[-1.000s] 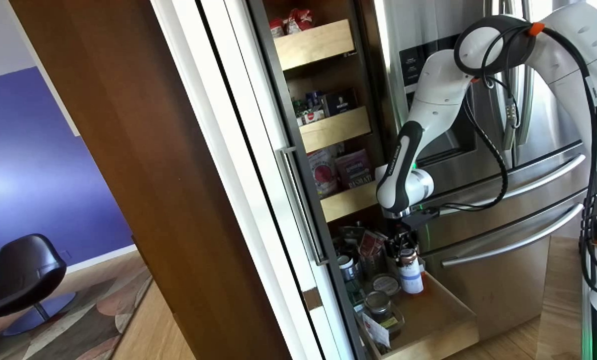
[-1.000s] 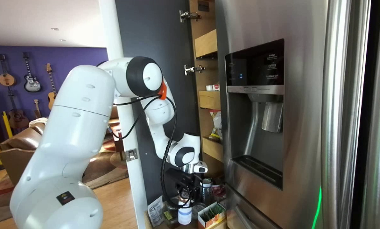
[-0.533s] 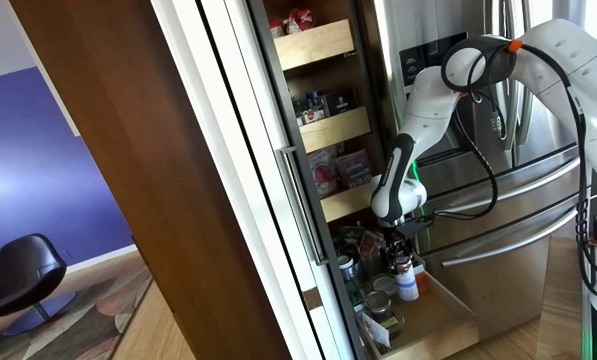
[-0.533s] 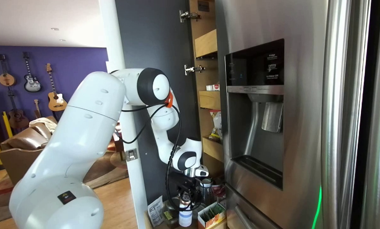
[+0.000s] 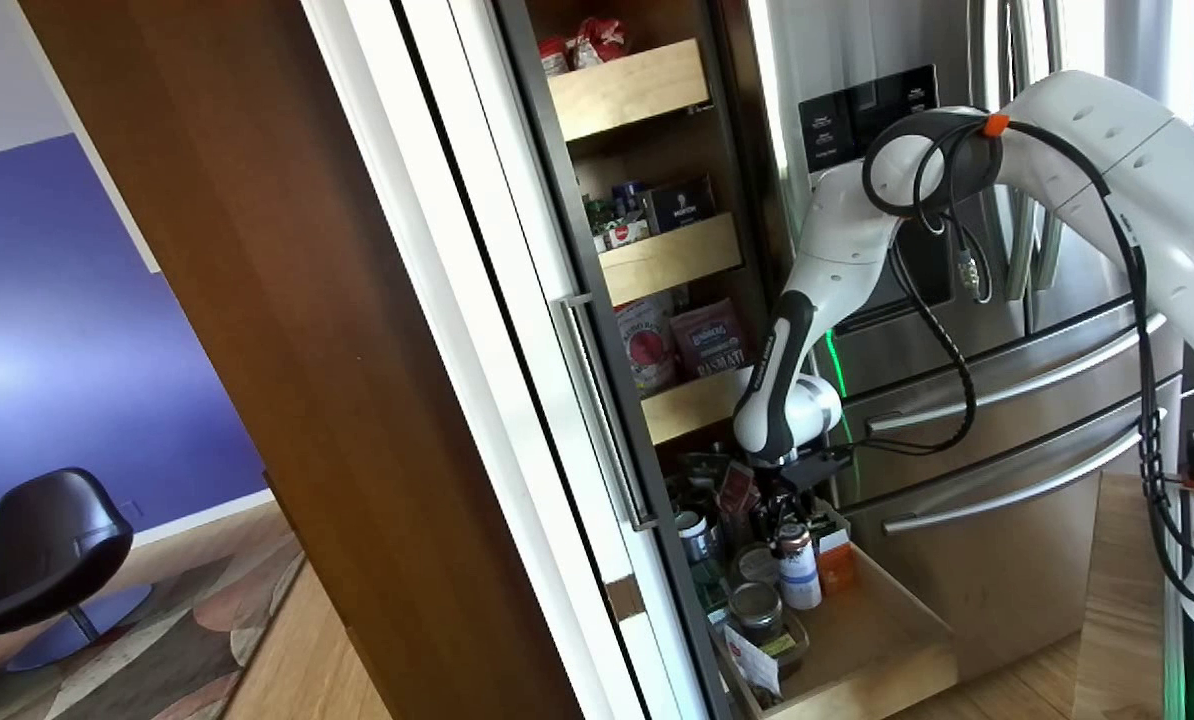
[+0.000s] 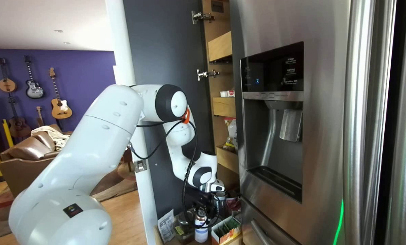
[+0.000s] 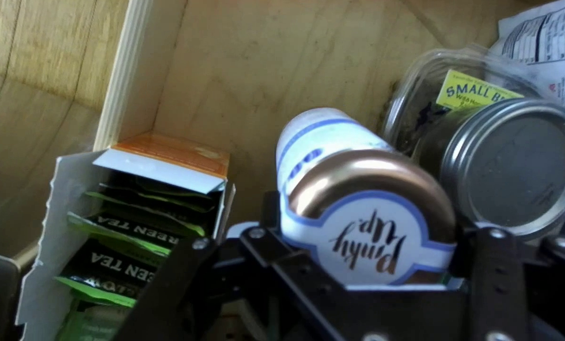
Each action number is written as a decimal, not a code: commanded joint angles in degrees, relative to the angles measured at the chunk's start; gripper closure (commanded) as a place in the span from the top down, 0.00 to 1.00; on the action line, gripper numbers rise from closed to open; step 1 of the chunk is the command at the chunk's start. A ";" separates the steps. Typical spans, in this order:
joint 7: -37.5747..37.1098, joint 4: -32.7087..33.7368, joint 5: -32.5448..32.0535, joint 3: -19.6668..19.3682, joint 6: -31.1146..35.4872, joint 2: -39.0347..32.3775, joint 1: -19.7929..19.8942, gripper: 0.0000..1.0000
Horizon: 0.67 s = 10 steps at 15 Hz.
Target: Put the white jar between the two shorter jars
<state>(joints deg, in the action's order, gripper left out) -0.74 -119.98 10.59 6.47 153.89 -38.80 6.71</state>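
The white jar [image 5: 800, 577] has a copper lid and blue bands. My gripper [image 7: 367, 232] is shut on its lid end, one finger on each side, as the wrist view shows [image 7: 327, 135]. It hangs slightly tilted over the pull-out drawer; I cannot tell if its base touches the floor. It also shows in an exterior view [image 6: 201, 233]. Two shorter jars with silver lids, a front one [image 5: 756, 605] and a back one [image 5: 758, 563], stand just beside it. The front one [image 7: 519, 166] is close to my right finger in the wrist view; the back one is hidden there.
An open tea box [image 7: 162, 161] stands in the drawer [image 5: 882, 640] on the jar's other side. A clear container with a yellow label [image 7: 467, 90] and a paper packet [image 5: 754, 662] lie near the front jar. Taller jars [image 5: 693, 535] stand behind; the fridge [image 5: 977, 560] borders the drawer.
My gripper has carried the white jar sideways, away from the tea box and closer to the two shorter jars, and somewhat lower. The grip has stayed shut. The other things have not moved.
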 commanded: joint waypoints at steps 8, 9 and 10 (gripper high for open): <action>0.40 3.73 -0.24 -0.63 11.00 -5.09 -1.56 0.49; 0.27 3.80 -0.42 -0.70 11.27 -5.23 -1.69 0.49; 0.10 3.82 -0.94 -1.17 12.10 -5.45 -2.24 0.49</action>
<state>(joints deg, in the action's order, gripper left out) -0.73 -117.27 10.37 5.83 163.46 -42.80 5.43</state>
